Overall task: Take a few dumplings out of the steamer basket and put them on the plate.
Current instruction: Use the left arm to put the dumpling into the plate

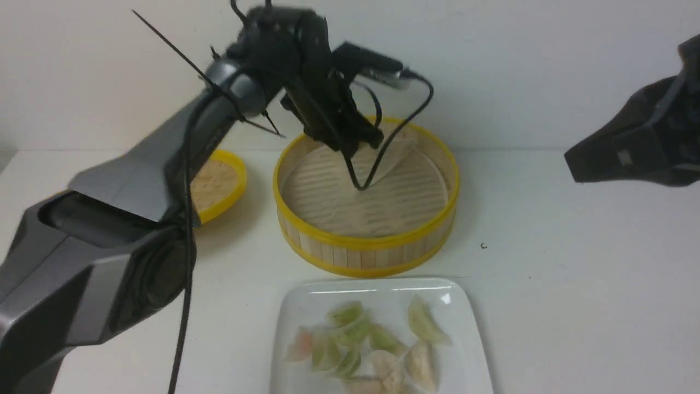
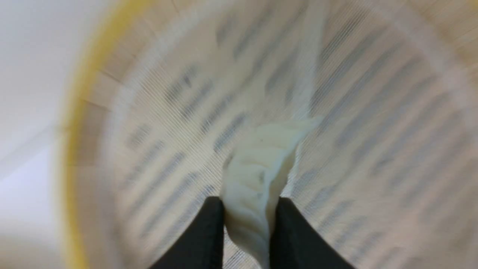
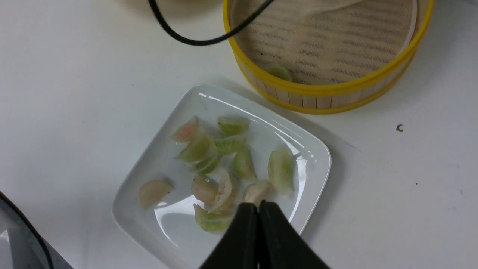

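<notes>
Left arm (image 1: 164, 158): I see it reach forward over the steamer basket (image 1: 367, 247), wrist bent down.
Left gripper (image 2: 249, 205): clamped on a cream-white dumpling (image 2: 263, 157), which hangs over the basket's paper liner (image 2: 373, 112).
Right gripper (image 3: 258, 207): fingers pressed together, empty, poised above the plate (image 3: 317, 157).

Yellow-rimmed woven lid (image 1: 217, 183) flat on white table (image 1: 574, 273), pale green crescent dumplings (image 1: 424, 324) clustered, plain white wall (image 1: 547, 54)

Open tabletop (image 1: 547, 273) right of steamer basket (image 1: 361, 241) and plate (image 1: 295, 306); black cable (image 1: 383, 158) above basket.
</notes>
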`<move>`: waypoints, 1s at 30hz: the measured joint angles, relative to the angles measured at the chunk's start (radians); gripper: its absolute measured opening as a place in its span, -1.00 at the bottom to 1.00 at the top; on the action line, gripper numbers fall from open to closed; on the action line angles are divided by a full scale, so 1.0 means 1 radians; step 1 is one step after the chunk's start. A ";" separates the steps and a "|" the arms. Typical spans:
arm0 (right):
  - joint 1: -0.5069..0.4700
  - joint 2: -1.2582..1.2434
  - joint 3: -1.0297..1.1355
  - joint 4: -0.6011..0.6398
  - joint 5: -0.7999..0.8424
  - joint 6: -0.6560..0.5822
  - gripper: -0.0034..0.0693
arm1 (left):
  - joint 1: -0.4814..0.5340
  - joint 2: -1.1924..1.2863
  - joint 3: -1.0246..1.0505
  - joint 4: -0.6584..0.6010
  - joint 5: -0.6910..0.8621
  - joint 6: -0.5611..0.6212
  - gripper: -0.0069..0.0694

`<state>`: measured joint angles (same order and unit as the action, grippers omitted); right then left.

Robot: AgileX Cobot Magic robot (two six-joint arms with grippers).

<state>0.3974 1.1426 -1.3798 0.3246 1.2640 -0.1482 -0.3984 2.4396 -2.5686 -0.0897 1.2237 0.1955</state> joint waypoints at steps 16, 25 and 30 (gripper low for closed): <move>0.000 -0.591 0.367 0.022 -0.495 -0.035 -0.95 | -0.013 -0.648 0.423 -0.166 0.032 -0.070 -0.47; 0.000 -0.669 0.569 0.051 -0.520 -0.035 -0.95 | -0.183 -0.950 1.230 -0.176 -0.093 -0.105 -0.47; 0.000 -0.669 0.574 0.085 -0.527 -0.044 -0.95 | -0.242 -0.918 1.454 -0.175 -0.253 -0.116 -0.47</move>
<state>0.3974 0.4741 -0.8058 0.4100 0.7368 -0.1921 -0.6402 1.5212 -1.1144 -0.2648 0.9702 0.0798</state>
